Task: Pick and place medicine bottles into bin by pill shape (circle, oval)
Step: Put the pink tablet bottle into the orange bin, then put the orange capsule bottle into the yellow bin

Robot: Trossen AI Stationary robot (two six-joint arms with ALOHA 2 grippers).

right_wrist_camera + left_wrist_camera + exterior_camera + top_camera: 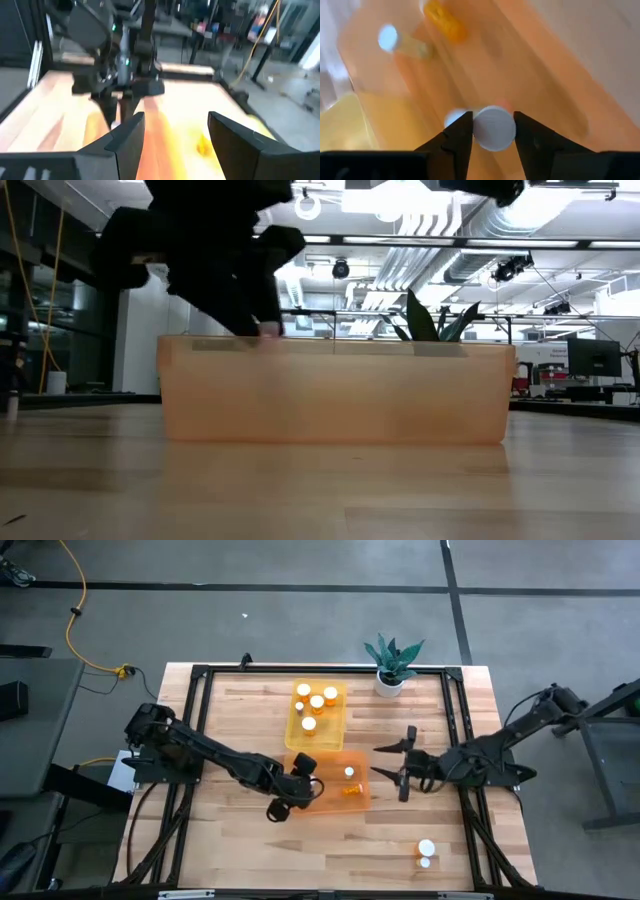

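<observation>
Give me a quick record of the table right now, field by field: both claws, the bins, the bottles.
left claw: over the near orange bin's left end, opening around a white-capped bottle
right claw: open, empty, at the right edge of the near bin
far bin: yellow, holds five bottles
near bin: orange, holds three bottles, two upright, one lying on its side
loose bottles: two standing on the table, near its front right corner, one bigger cap and one smaller
plant: potted, at the far edge
</observation>
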